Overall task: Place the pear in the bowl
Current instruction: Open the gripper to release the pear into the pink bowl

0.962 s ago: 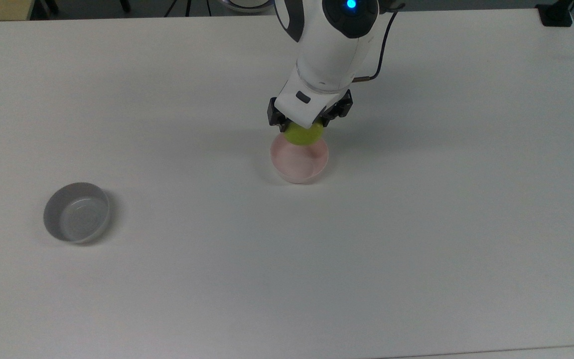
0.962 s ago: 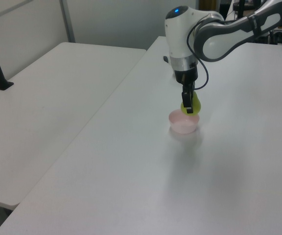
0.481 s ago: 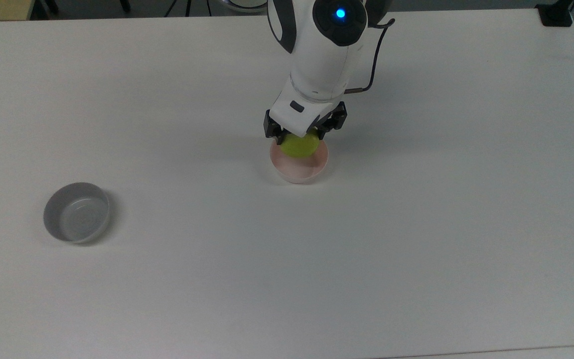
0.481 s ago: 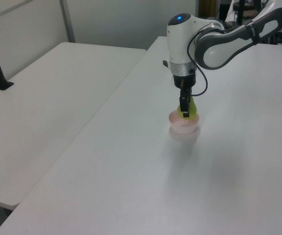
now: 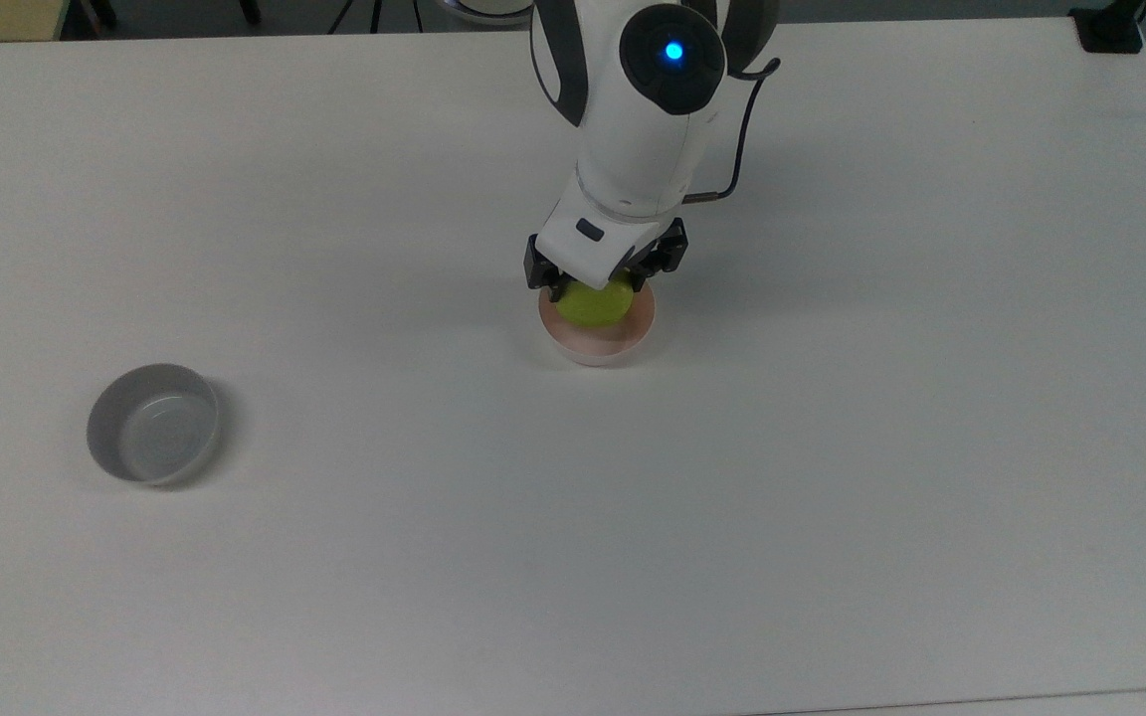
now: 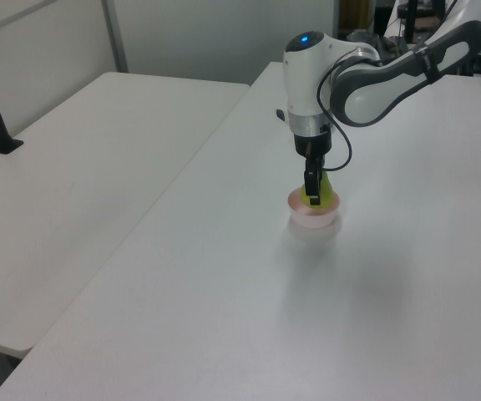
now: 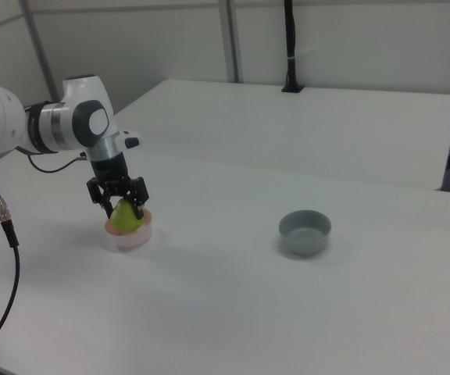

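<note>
Where a second ago the yellow-green pear [image 5: 594, 303] hung over the far rim of the pale pink bowl [image 5: 618, 344], it now sits lower, inside the rim, and the arm has come down and shifted toward the top view's left. The gripper [image 5: 601, 281] is still clamped on the pear, one black finger on each side of it; in the right view [image 7: 119, 201] the fingers flank the fruit's narrower upper part. The pear's rounded body fills much of the pink bowl's opening in the top view, leaving a crescent of the pinkish interior bare on the near side. In the left view the pear [image 6: 321, 190] stands up out of the bowl [image 6: 314, 219], its top above the rim. Whether it touches the bowl's bottom cannot be told. The grey bowl [image 5: 153, 424] has stayed well apart toward the top view's left, with nothing in it, on the white table [image 5: 832, 477].
</note>
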You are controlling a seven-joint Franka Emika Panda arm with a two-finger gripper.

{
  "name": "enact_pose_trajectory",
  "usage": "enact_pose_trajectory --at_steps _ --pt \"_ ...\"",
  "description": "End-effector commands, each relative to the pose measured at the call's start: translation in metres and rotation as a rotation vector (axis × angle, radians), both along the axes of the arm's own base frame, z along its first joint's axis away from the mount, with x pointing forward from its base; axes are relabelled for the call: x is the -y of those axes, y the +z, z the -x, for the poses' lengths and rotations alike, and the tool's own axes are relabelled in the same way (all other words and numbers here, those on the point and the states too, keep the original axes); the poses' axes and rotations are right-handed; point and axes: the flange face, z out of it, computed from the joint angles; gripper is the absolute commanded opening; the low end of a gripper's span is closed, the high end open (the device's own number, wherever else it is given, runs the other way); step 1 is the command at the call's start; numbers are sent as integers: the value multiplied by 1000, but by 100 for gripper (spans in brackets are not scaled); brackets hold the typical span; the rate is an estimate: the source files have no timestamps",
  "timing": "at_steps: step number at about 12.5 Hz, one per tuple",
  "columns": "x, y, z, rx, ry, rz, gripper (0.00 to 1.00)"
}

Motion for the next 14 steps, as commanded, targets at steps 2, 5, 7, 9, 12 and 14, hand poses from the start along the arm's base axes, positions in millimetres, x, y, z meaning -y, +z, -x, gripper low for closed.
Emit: enact_pose_trajectory --at_steps 2,5,7,9,12,14 --pt "2 -2 0 26 -6 10 86" --pt "2 -1 0 33 -45 12 100" --pt "2 -1 0 33 -45 12 100" --pt "2 -1 0 33 -46 12 100" --pt "3 12 0 41 -53 13 100" --pt "21 53 0 52 -91 26 100"
